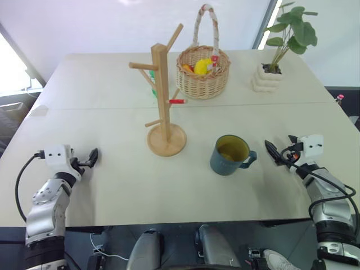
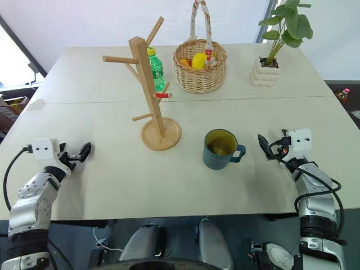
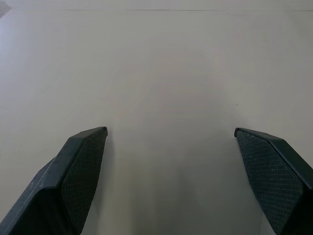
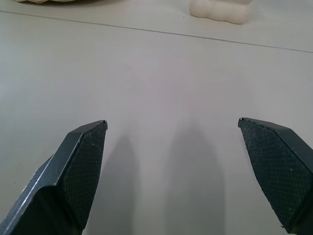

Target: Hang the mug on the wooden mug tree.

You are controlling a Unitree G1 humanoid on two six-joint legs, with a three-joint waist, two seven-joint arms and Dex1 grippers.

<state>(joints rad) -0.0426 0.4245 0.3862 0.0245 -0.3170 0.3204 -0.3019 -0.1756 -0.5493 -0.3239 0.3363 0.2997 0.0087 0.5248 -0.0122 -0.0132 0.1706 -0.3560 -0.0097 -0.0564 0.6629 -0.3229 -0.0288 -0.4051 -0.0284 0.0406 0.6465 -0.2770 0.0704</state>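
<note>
pale table (image 1: 101,185) running under a bright wall, wicker basket (image 1: 203,72) and potted plant (image 1: 279,50) sitting at the far side. the mug (image 1: 230,155) is standing upright mid-table, handle facing the right gripper (image 1: 274,152), just right of the wooden mug tree (image 1: 163,95). both claws are resting spread and empty, left gripper (image 1: 91,157) well apart. step in hand: none begun; next, likely the right claw is reaching in to pinch the mug.

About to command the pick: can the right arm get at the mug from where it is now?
Probably yes. The mug stands upright with its handle toward the right gripper, whose fingers are open, and only bare table lies between them. The wooden mug tree stands clear, on the far side.
</note>
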